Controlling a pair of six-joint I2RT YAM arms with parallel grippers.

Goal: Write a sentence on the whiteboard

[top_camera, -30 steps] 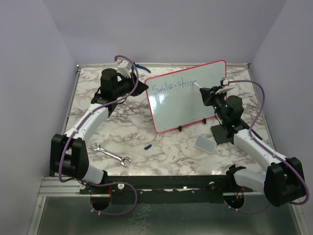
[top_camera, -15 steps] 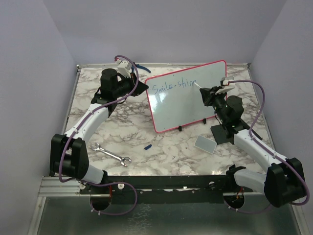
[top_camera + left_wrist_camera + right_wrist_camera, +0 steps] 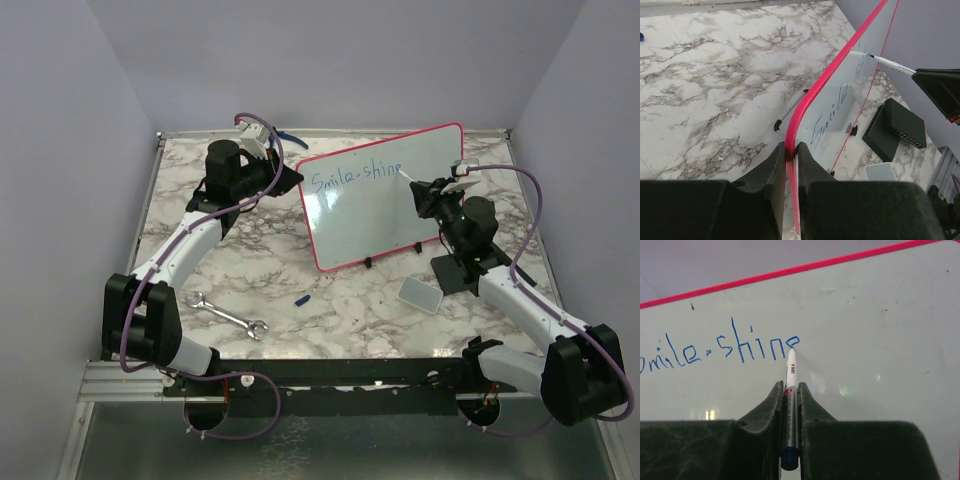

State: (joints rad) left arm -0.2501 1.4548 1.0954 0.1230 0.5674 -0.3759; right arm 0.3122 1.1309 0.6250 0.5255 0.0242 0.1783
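The whiteboard (image 3: 385,195) stands tilted on its black feet at the table's back middle; it also shows in the left wrist view (image 3: 840,107) and the right wrist view (image 3: 865,315). The sentence (image 3: 355,176) reads "Smile-shine" in blue (image 3: 725,350). My left gripper (image 3: 791,150) is shut on the board's red left edge (image 3: 296,175). My right gripper (image 3: 790,390) is shut on a white marker (image 3: 790,375) whose tip touches the board at the last "e"; the marker also shows in the top view (image 3: 408,177) and the left wrist view (image 3: 892,64).
A small grey pad (image 3: 420,293) and a black block (image 3: 452,272) lie by the right arm. A metal wrench (image 3: 228,316) and a blue marker cap (image 3: 304,298) lie on the marble table (image 3: 300,260) in front of the board.
The marker tip has moved slightly along the end of "shine", finishing the last letter. The left arm and board have not moved.
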